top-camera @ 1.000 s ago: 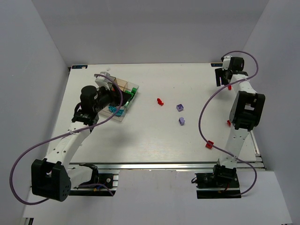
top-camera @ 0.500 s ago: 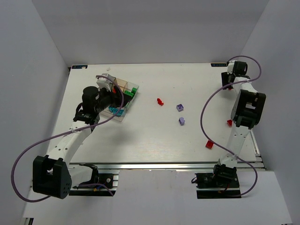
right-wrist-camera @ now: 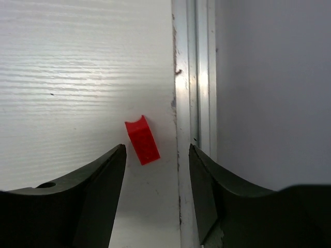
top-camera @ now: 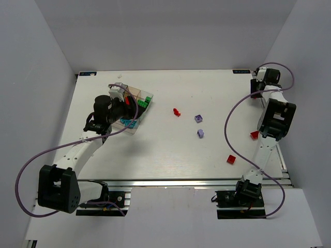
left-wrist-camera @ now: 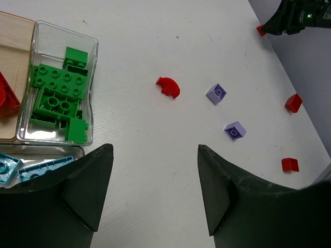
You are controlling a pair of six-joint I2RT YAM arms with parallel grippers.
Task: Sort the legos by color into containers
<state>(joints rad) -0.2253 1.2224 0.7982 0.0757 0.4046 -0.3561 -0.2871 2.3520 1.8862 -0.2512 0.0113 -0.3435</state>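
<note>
White table point(top-camera: 155, 150), grey walls on three sides, metal rail point(right-wrist-camera: 181, 103) along the right edge.

Left side: the clear tray point(left-wrist-camera: 92, 111) sits at far left. One compartment holds green legos point(left-wrist-camera: 54, 98), the next one nearer holds cyan pieces point(left-wrist-camera: 20, 168), and something red shows in the brownish compartment at the frame edge. The left gripper point(left-wrist-camera: 155, 191) hangs just beside the tray's near corner with its jaws wide and nothing between them.

Centre: loose on the table, well apart from the tray, are a red curved piece point(left-wrist-camera: 168, 87) and two purple bricks point(left-wrist-camera: 216, 93) close together.

Right side: two red bricks point(top-camera: 230, 159) lie near the right arm's links.

Far right corner: the edge brick point(right-wrist-camera: 142, 139), small, red, smooth-topped with one scooped end, lies flat on the table just beside the rail.

- The right gripper point(right-wrist-camera: 156, 150) is directly over the edge brick, with a finger standing on either side.
- Jaws are apart and neither pad touches the brick. It sits nearer the finger on the table side.
- The brick's long axis runs roughly along the rail, slightly skewed, so the jaws would close across its short width.

Judgement: the right arm is the only one in reach of this piece. The rail's closeness leaves little room for the outer finger.
</note>
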